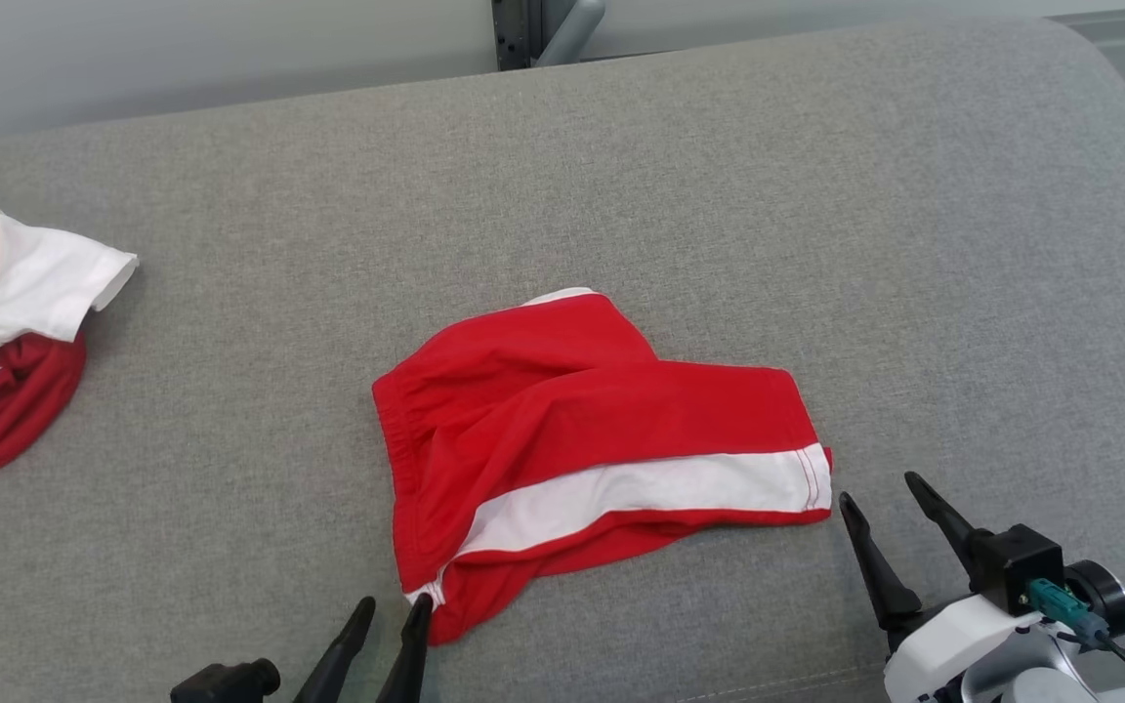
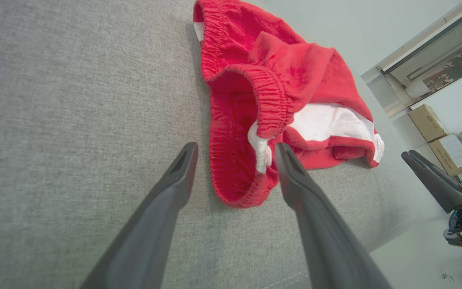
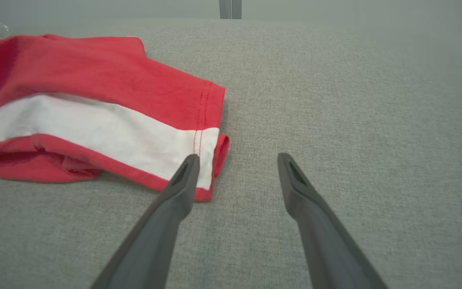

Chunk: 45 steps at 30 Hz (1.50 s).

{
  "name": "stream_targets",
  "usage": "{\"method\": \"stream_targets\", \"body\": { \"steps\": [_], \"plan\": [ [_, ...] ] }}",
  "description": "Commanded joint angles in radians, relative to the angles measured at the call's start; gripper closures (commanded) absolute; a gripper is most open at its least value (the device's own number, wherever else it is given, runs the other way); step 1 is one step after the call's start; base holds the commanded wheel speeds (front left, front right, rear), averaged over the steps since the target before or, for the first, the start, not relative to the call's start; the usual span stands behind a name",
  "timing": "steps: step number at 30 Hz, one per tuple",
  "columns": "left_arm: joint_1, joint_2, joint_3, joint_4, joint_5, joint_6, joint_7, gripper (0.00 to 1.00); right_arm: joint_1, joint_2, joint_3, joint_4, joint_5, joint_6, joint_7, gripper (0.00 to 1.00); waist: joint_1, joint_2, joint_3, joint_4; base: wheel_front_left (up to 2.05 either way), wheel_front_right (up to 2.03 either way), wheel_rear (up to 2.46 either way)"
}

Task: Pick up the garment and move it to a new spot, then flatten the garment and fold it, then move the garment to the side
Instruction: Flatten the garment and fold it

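The garment (image 1: 582,430) is a pair of red shorts with a white side stripe, lying rumpled and partly folded in the middle of the grey cushion (image 1: 621,176). My left gripper (image 1: 389,610) stands open at its near waistband corner, the elastic band (image 2: 269,104) just beyond its fingertips, nothing gripped. My right gripper (image 1: 877,490) is open beside the leg hem (image 3: 205,132). Its left fingertip sits at the hem's edge and its right over bare cushion. In the left wrist view the shorts (image 2: 279,92) lie ahead, and the right gripper (image 2: 431,176) shows at the far right.
A red and white jersey (image 1: 6,332) lies crumpled at the cushion's left edge. A metal post (image 1: 523,29) stands behind the cushion. Cardboard boxes (image 2: 435,132) sit on the floor off the cushion's right end. Bare grey cushion surrounds the shorts.
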<state>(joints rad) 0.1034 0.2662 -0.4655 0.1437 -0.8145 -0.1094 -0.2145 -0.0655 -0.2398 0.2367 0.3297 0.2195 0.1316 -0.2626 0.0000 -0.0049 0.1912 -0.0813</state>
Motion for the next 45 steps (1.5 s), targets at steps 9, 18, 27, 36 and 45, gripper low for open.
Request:
{"method": "stream_targets", "body": {
  "steps": [9,18,27,36,45],
  "plan": [
    [0.075,-0.001,0.122,-0.087,0.067,0.068,-0.049,0.00,0.097,0.023,-0.108,-0.148,-0.037,-0.002,-0.003,0.00,0.0000,0.0049,-0.095,-0.002,0.00,0.00,0.00],
    [0.144,-0.082,0.324,-0.157,0.320,0.087,-0.050,0.00,0.150,0.079,-0.200,-0.246,-0.081,-0.002,-0.003,0.00,0.0000,0.0049,-0.178,0.009,0.00,0.00,0.00],
    [0.116,-0.145,0.410,-0.095,0.482,0.027,-0.051,0.00,0.117,0.114,-0.193,-0.216,-0.100,-0.002,-0.003,0.00,0.0000,0.0049,-0.180,0.060,0.00,0.00,0.00],
    [0.094,-0.176,0.464,-0.063,0.523,-0.006,-0.051,0.00,0.098,0.120,-0.165,-0.177,-0.090,-0.002,-0.003,0.00,0.0000,0.0049,-0.178,0.083,0.00,0.00,0.00],
    [0.088,-0.201,0.448,-0.039,0.512,-0.020,-0.050,0.00,0.075,0.113,-0.149,-0.099,-0.072,-0.002,-0.003,0.00,0.0000,0.0049,-0.158,0.074,0.00,0.00,0.00]
  ]
}}
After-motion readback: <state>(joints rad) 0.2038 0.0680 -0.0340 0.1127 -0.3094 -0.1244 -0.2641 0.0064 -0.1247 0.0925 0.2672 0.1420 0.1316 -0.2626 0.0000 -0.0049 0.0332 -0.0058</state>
